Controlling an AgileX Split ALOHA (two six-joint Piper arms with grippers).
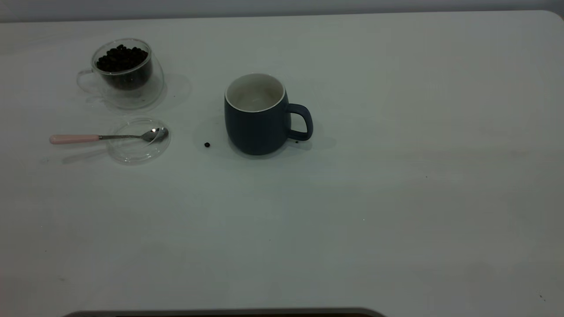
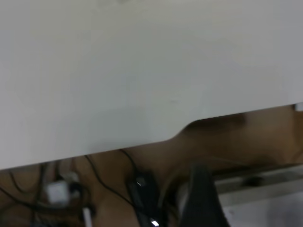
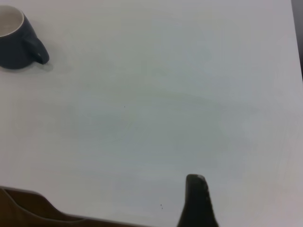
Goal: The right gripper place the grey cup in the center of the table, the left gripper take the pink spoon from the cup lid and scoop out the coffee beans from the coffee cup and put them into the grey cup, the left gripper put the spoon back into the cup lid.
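1. Grey cup [image 1: 257,119] stands upright near the table [image 1: 396,198] centre, handle toward my right arm.
2. Pink spoon [image 1: 110,137] lies with its bowl in the cup lid [image 1: 139,152], just in front of the coffee cup [image 1: 125,75] of coffee beans [image 1: 121,58].
3. My left gripper [image 2: 201,198] and right gripper [image 3: 196,201] hang at the table edge; finger state: cannot tell.
4. I should grasp the pink handle mid-length, level.
5. One loose bean [image 1: 207,144] lies beside the grey cup; nothing blocks my reach.
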